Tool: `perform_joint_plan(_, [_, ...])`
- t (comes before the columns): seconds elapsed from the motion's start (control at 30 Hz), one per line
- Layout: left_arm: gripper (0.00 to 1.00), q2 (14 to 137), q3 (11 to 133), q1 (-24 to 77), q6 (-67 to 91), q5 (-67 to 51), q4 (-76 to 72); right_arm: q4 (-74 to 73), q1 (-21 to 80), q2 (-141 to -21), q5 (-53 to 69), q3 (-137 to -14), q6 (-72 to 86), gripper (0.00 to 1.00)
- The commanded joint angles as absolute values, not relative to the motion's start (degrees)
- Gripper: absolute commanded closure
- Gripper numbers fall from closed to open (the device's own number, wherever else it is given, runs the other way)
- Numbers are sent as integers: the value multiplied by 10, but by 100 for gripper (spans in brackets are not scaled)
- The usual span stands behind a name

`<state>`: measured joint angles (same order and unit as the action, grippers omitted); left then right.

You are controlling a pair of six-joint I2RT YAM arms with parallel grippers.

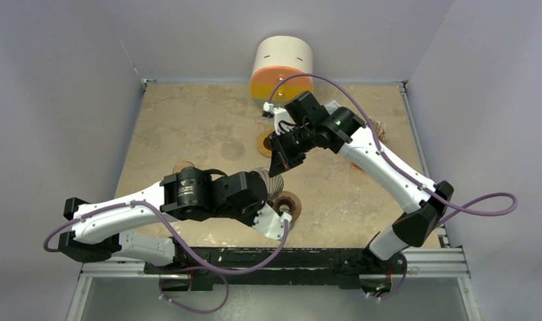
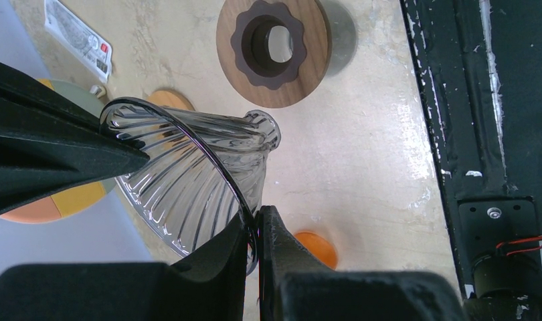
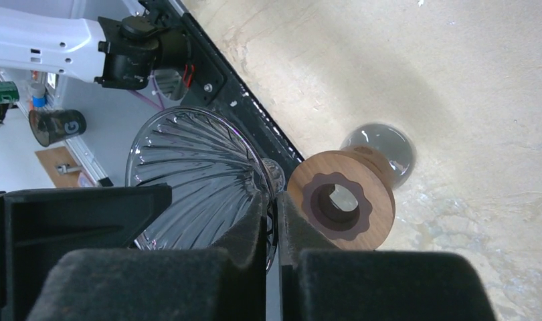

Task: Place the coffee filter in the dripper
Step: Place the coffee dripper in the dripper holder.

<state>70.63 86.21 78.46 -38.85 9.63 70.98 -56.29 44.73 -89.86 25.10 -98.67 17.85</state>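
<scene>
Mid-tabletop (image 1: 188, 120), you've got the clear ribbed glass dripper cone (image 2: 195, 174) raised off the surface and tipped on its side, w/ both arms on it at once. Left fingers (image 2: 268, 231) are pinched almost shut on the thin rim, only the glass wall between them. Right fingers (image 3: 285, 214) are clamped the same way on another part of that rim. Two rim grips make sense imo: one pinch on a slick edge lets the cone swing, while two stop it rotating, so this reads as a re-orient or a handover. Round wooden collar ring w/ a dark scalloped hole (image 3: 379, 200) sits on the tabletop close by the cone's narrow neck; touching or not, I can't tell. It's prob. the seat that lets the cone stand mouth-up. No coffee filter is in the cone; the glass is see-through in both wrist views. I can't pick the filter out for sure. A white printed packet (image 2: 74, 37) lies flat farther off, contents unknown. By my read the filter step hasn't begun, and you'll want the cone upright and steady first.
</scene>
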Motion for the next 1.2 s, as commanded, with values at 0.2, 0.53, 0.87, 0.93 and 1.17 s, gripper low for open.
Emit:
perform_joint_plan(0.2, [93,686,853,788,-388,132,673,-573,451,-890,245,-1010,172,100])
perform_joint_plan(0.53, [62,670,860,788,-360,143,634,-567,451,-863,198,-995,176,100])
perform_joint_plan(0.87, [39,625,888,788,-256,131,529,-548,451,-802,108,-958,202,100])
perform_joint_plan(0.93, [36,624,894,787,-210,161,504,-541,451,-783,83,-947,210,100])
perform_joint_plan(1.17, [48,667,934,604,4,81,511,-486,451,-713,3,-882,257,100])
